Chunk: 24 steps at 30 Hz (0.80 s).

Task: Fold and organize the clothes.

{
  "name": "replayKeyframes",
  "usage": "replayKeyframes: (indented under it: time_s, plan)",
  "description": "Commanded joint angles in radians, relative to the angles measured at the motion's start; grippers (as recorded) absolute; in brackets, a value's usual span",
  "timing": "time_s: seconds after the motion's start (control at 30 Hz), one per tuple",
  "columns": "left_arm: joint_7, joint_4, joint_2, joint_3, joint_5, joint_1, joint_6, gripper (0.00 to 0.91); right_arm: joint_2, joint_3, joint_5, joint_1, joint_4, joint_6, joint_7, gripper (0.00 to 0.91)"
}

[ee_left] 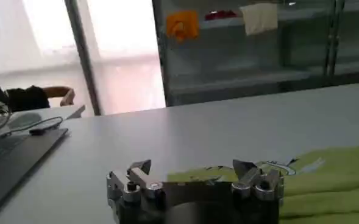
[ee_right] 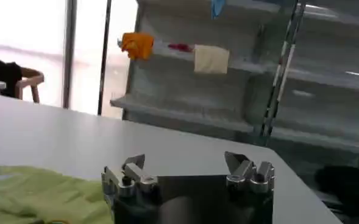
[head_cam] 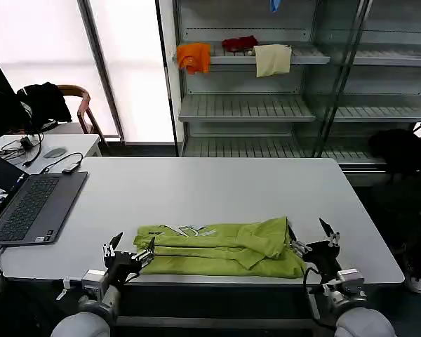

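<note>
The clothes, a lime-green T-shirt (head_cam: 221,249), lie folded into a long band near the front edge of the white table (head_cam: 210,189), with part of a white print showing on its far left side. My left gripper (head_cam: 132,247) hovers open just off the shirt's left end, holding nothing. At the shirt's right end my right gripper (head_cam: 311,237) is open too, and nothing sits between its fingers. In the left wrist view the left gripper (ee_left: 193,165) stands low over the table, with the shirt (ee_left: 325,176) ahead and to one side. The right wrist view shows the right gripper (ee_right: 185,160) beside the shirt (ee_right: 39,192).
An open laptop (head_cam: 31,207) with cables lies on the table's left side. Behind the table stands a metal shelf rack (head_cam: 266,105) holding orange (head_cam: 194,56), red (head_cam: 240,43) and cream (head_cam: 273,60) cloths. A chair with dark clothing (head_cam: 45,102) stands at the back left.
</note>
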Motion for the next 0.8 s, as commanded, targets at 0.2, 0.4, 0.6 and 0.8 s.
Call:
replayKeyframes:
  time_s: [0.2, 0.4, 0.6, 0.8]
  plan:
    - [-0.015, 0.169, -0.215, 0.025, -0.022, -0.027, -0.125, 0.907, 0.016, 0.23, 0.079, -0.193, -0.091, 0.326, -0.142, 0.907]
    - [-0.035, 0.209, -0.235, 0.019, -0.07, -0.094, -0.095, 0.907, 0.015, 0.24, 0.085, -0.203, -0.087, 0.332, -0.144, 0.907]
    - [-0.049, 0.238, -0.233, 0.01, -0.105, -0.121, -0.078, 0.907, 0.016, 0.237, 0.086, -0.199, -0.087, 0.333, -0.146, 0.907]
    - [-0.063, 0.241, -0.239, 0.023, -0.123, -0.126, -0.05, 0.282, 0.015, 0.233, 0.086, -0.183, -0.085, 0.326, -0.146, 0.907]
